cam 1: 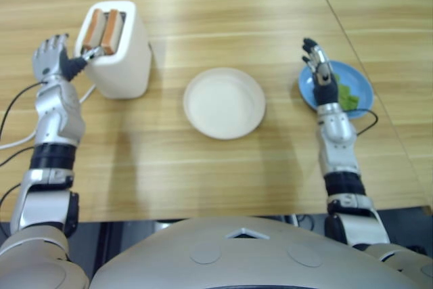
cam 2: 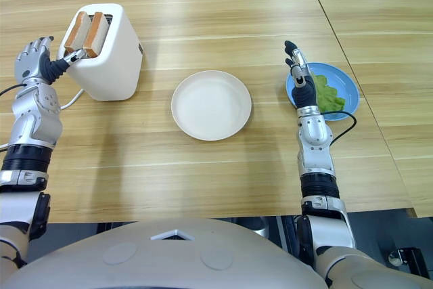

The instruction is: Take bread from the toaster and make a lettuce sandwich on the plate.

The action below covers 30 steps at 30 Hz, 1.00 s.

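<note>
A white toaster (cam 1: 122, 52) stands at the left of the wooden table with two slices of toasted bread (cam 1: 103, 28) sticking up from its slots. My left hand (cam 1: 53, 59) is right beside the toaster's left side, fingers open, one fingertip touching the near end of the bread. An empty white plate (cam 1: 224, 102) lies in the middle. At the right, a blue plate (cam 2: 342, 80) holds green lettuce (cam 2: 326, 93). My right hand (cam 2: 298, 67) hovers over the blue plate's left edge, fingers stretched out and holding nothing.
A white power cord (cam 1: 20, 141) runs from the toaster off the table's left side, and a dark cable (cam 2: 345, 123) loops by my right wrist. A seam (cam 1: 338, 18) splits the tabletop at the right. The near edge of the table lies just before my body.
</note>
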{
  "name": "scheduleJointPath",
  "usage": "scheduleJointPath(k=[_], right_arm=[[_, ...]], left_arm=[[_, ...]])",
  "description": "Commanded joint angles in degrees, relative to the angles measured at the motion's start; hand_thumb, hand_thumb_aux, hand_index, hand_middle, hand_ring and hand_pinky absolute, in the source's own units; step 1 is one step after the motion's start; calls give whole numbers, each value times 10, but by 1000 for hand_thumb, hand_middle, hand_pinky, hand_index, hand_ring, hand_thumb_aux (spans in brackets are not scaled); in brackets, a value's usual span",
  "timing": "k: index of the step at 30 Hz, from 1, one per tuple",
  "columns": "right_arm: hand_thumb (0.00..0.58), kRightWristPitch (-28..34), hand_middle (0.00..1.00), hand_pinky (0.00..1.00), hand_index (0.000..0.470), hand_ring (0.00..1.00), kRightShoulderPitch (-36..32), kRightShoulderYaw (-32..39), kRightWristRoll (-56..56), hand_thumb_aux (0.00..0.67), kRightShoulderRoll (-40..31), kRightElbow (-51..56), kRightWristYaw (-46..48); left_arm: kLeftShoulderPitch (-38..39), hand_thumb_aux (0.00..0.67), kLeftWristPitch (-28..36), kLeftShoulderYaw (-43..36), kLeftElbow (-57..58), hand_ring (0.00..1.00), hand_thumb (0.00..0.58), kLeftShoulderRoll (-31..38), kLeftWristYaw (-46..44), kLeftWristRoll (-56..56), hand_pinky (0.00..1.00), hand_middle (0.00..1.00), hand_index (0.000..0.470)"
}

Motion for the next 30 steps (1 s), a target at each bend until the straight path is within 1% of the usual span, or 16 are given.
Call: scheduleJointPath(k=[1, 6, 10, 11, 12, 13, 14, 24, 26, 28, 29, 30], right_arm=[[0, 8, 0, 0, 0, 0, 7, 5, -3, 0, 1, -15, 1], [0, 11, 0, 0, 0, 0, 11, 5, -4, 0, 2, -20, 0], [0, 13, 0, 0, 0, 0, 12, 9, -6, 0, 5, -25, -1], [0, 13, 0, 0, 0, 0, 12, 9, -7, 0, 5, -25, -1], [0, 13, 0, 0, 0, 0, 11, 10, -7, 0, 6, -26, 0], [0, 13, 0, 0, 0, 0, 11, 10, -7, 0, 6, -26, 0], [0, 14, 0, 0, 0, 0, 11, 9, -7, 0, 6, -26, 0], [0, 14, 0, 0, 0, 0, 13, 10, -7, 0, 5, -20, -3], [0, 15, 0, 0, 0, 0, 13, 11, -7, 0, 4, -20, -4], [0, 16, 0, 0, 0, 0, 12, 12, -8, 0, 5, -18, -5], [0, 16, 0, 0, 0, 0, 11, 12, -8, 0, 5, -18, -5], [0, 16, 0, 0, 0, 0, 11, 12, -8, 0, 5, -17, -6]], left_arm=[[7, 0, 27, -1, 12, 0, 0, 4, 11, -7, 0, 0, 0], [-1, 0, 52, -5, 16, 0, 0, 7, 23, -8, 0, 0, 0], [-10, 0, 54, -19, 14, 0, 0, 10, 28, 0, 0, 0, 0], [-12, 92, 53, -24, 11, 0, 148, 10, 29, 2, 0, 0, 63], [-13, 92, 51, -29, 7, 0, 148, 10, 32, 4, 0, 0, 63], [-15, 549, 47, -33, 1, 0, 561, 10, 39, 6, 0, 0, 377], [-15, 670, 46, -36, -6, 0, 580, 10, 44, 8, 0, 0, 460], [-13, 670, 20, -44, -51, 0, 580, -2, 90, 3, 0, 0, 460], [-10, 670, 14, -34, -74, 0, 580, -5, 114, 3, 0, 0, 460], [-3, 670, -4, -13, -120, 0, 580, -8, 153, -1, 0, 0, 460], [4, 670, -16, 0, -156, 353, 580, -9, 178, 0, 353, 353, 460], [12, 670, -31, 18, -197, 353, 580, -12, 201, -4, 353, 353, 460]])
